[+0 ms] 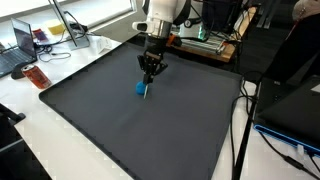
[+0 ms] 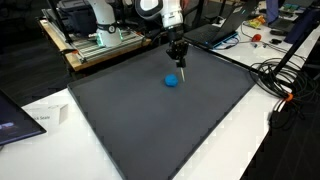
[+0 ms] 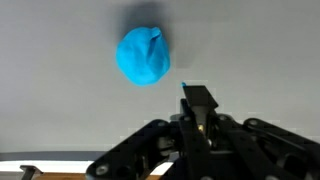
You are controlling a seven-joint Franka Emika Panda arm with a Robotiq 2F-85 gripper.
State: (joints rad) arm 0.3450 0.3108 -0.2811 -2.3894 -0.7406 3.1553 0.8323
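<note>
Exterior view: the gripper (image 1: pixel 150 75) hangs over the far part of a matte black mat (image 1: pixel 130 135). Its claw is pressed together on a thin stick (image 1: pixel 148 90) that is pale and points down. A blue lump (image 1: pixel 140 88), rounded and soft-looking, lies on the mat just beside the stick's lower end; I cannot tell whether they touch. The mat covers a white table (image 1: pixel 60 130). A laptop (image 1: pixel 15 45) stands at the table's edge, and an orange can (image 1: pixel 35 76) lies near it, print too small to read.

Exterior view: the gripper (image 2: pixel 179 58) pinches the thin stick (image 2: pixel 183 70), slightly tilted. The blue lump (image 2: pixel 172 80) sits just beside the tip, on the mat (image 2: pixel 170 135). Cables (image 2: pixel 275 75) trail across the white table (image 2: pixel 260 150). The room behind is a cluttered lab.

Wrist view: the gripper (image 3: pixel 200 115) is black and jointed, its fingers closed tight on a dark squared end. The blue lump (image 3: pixel 142 56) is domed with a small crease, and rests apart on the smooth grey mat (image 3: pixel 60 100).
</note>
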